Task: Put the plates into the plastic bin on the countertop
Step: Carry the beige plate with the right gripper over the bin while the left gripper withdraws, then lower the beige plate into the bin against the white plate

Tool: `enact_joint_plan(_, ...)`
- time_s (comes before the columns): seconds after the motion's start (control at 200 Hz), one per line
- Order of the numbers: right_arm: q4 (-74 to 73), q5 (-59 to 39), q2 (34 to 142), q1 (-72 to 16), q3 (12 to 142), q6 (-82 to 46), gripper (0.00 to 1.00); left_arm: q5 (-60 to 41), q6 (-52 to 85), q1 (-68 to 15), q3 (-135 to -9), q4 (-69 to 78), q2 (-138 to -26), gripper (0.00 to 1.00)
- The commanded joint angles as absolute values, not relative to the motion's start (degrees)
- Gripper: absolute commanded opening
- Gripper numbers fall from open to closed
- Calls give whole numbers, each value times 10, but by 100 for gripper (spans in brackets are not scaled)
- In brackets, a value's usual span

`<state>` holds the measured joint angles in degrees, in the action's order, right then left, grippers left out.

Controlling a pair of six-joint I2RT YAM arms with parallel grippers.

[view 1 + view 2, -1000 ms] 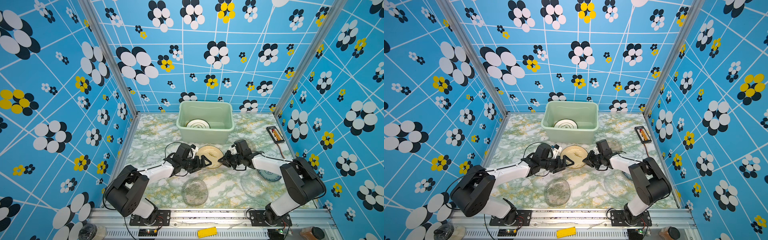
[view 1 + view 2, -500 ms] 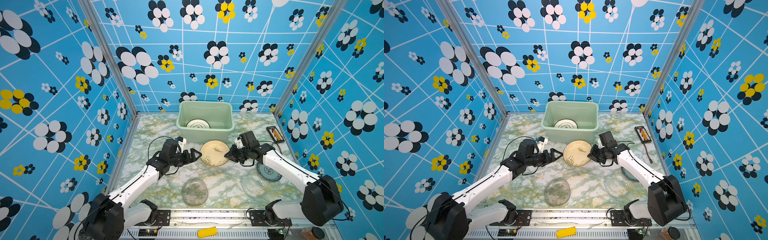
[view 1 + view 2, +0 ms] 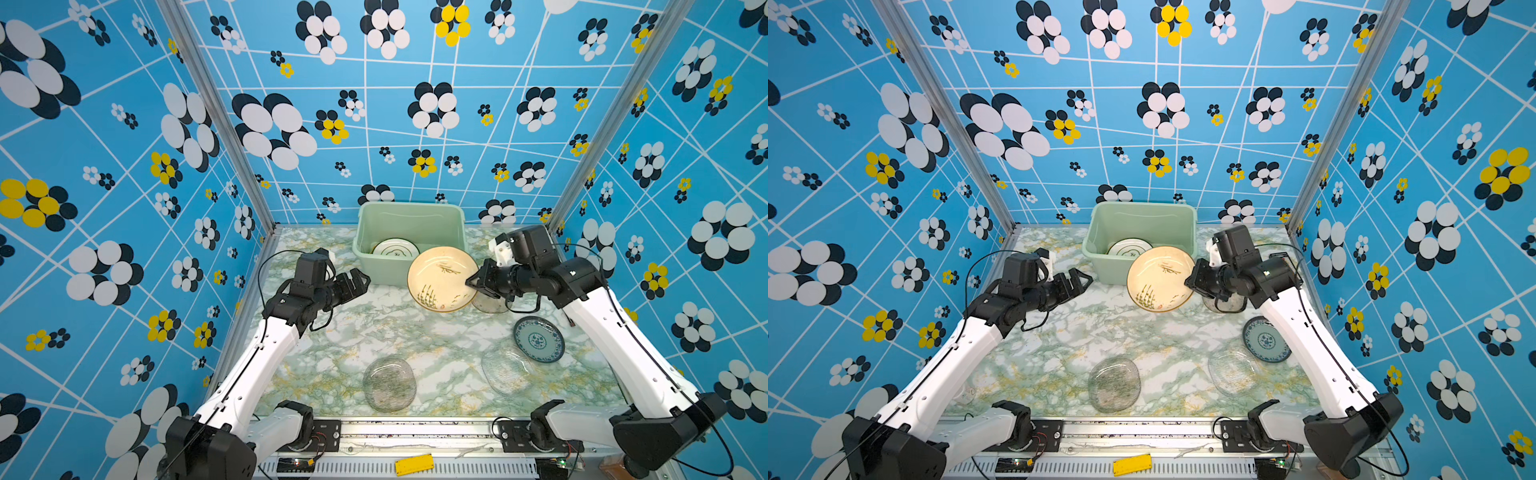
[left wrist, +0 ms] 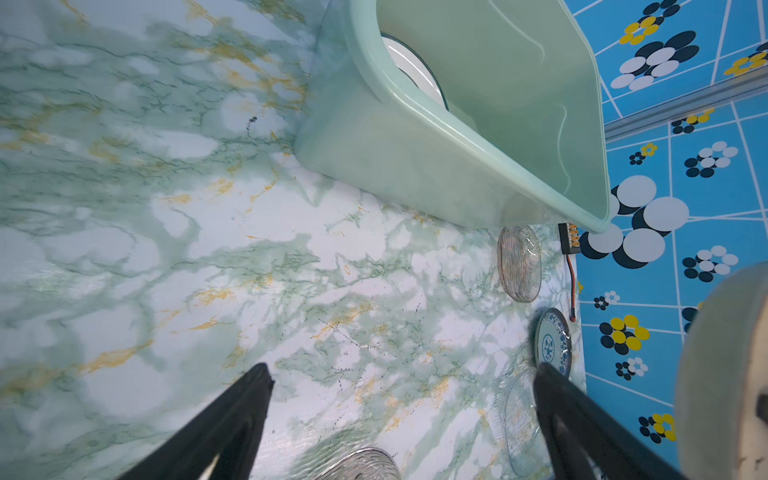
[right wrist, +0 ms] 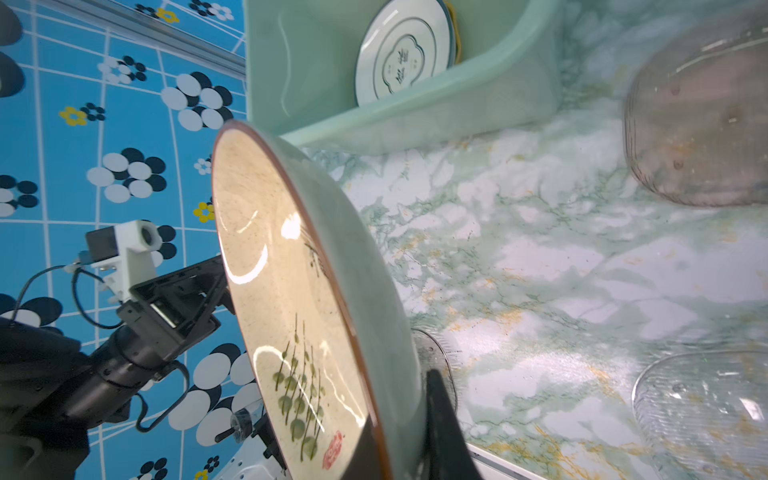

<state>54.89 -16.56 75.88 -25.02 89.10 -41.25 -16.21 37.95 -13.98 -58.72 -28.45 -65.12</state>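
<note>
Right gripper (image 3: 472, 279): you have it pinched shut on the rim of the beige round ceramic plate with a grass drawing (image 3: 440, 279).
Left gripper (image 3: 359, 279): jaws wide apart, holding nothing, hovering over the marbled countertop (image 3: 353, 332) towards its left edge.
Held plate: it is raised and tilted, face turned towards the left arm, just in front of the front right corner of the pale mint-green plastic bin (image 3: 380, 272).
Bin: it sits mid-way along the back edge of the countertop, with a white round plate with a dark rim (image 3: 395, 248) already inside.
Plates waiting: a smoky glass plate (image 3: 490, 305) lies below your right gripper, a blue-patterned plate (image 3: 539, 339) near the right edge, and two clear glass plates (image 3: 389, 384) (image 3: 505, 370) towards the front edge.
Handling: judge the beige plate stiff, glazed, slippery and breakable, and fairly heavy for a one-sided rim pinch.
Where to hold: the rim is the only purchase; keep the pinch deep.
Risk: it may swing or slip, or clip the bin's rim.
</note>
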Motion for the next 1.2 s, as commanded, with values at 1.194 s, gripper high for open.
enact_joint_plan(1.194,463,-201,1368,-236,1548,-378,0,-199,406,-113,-516,-163,-663,99)
